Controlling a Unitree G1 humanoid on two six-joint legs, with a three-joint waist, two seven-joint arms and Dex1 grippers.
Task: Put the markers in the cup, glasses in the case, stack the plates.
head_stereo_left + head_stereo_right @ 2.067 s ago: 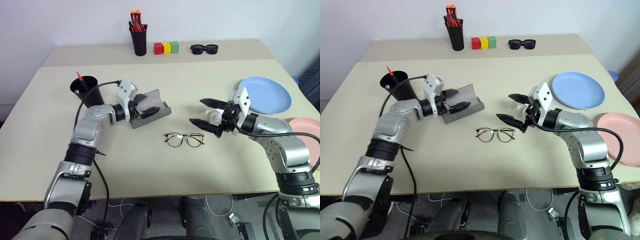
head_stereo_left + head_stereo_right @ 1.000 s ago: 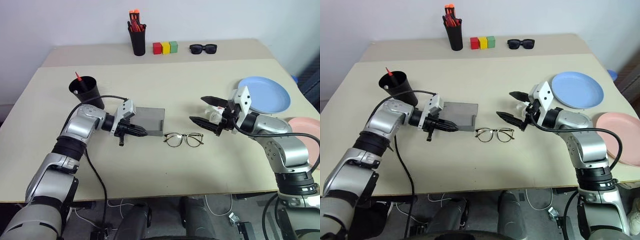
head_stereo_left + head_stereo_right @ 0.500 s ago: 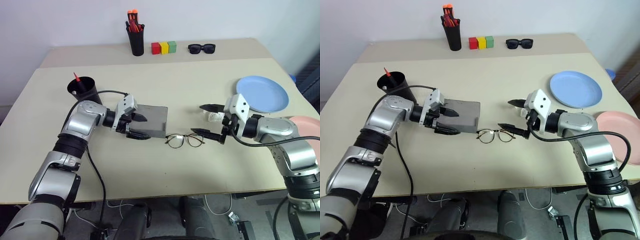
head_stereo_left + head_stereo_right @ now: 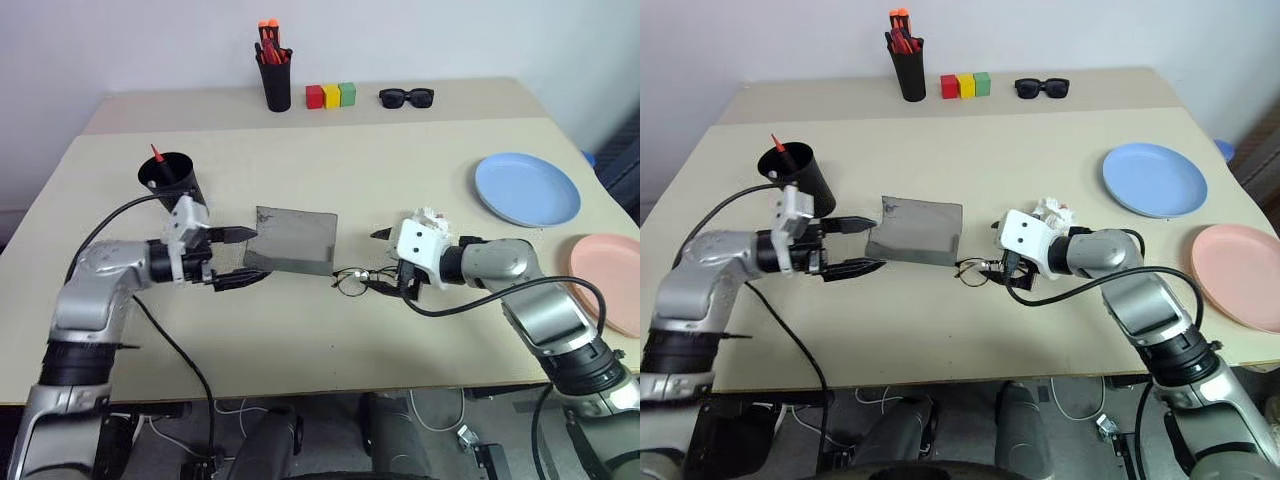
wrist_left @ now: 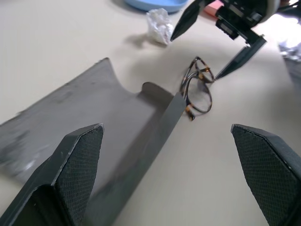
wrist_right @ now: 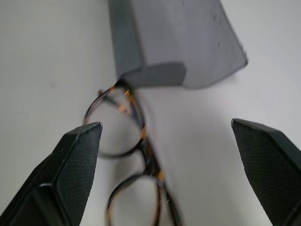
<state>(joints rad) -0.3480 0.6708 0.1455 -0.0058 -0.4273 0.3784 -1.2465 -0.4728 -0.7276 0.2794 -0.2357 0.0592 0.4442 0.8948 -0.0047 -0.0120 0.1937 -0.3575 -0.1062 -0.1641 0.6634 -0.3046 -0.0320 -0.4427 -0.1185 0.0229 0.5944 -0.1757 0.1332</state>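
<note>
Right gripper (image 4: 378,262) open, straddling the glasses (image 4: 352,281) (fingers wide apart). Case (image 4: 292,241) open, just beyond them. Left gripper (image 4: 237,257) open beside the case, holding nothing.

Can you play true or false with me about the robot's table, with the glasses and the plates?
1. The glasses are inside the grey case. False: they lie on the table beside the open case.
2. The right pincer is open around the glasses. True.
3. The blue plate sits on top of the pink plate. False: they lie apart on the table.
4. A red-tipped marker stands in the black cup. True.
5. The left pincer is gripping the case. False: it is open, just beside the case.
</note>
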